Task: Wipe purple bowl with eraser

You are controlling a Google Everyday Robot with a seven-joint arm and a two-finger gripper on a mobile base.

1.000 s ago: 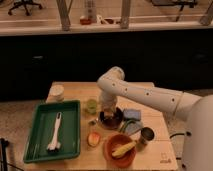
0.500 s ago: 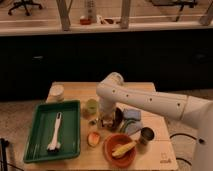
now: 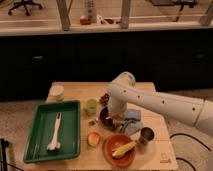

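The purple bowl [image 3: 104, 118] is a small, dark, glossy bowl in the middle of the wooden table [image 3: 70, 90]. The white arm reaches in from the right, bends at its elbow and points down into the bowl. My gripper [image 3: 112, 119] is at the bowl's right side, low over or inside it, and hides part of its rim. I cannot make out the eraser; the gripper's end is dark against the bowl.
A green tray [image 3: 39, 145] with a white brush [image 3: 55, 132] lies at the left. An orange-red bowl [image 3: 110, 152] with a corn cob, a steel cup [image 3: 146, 135], blue cloths [image 3: 133, 123], a green cup [image 3: 90, 106], a peach [image 3: 93, 138] and a white cup [image 3: 57, 92] surround the purple bowl.
The arm's elbow shifted to the right, while the gripper stayed at the purple bowl. Nothing else on the table moved.
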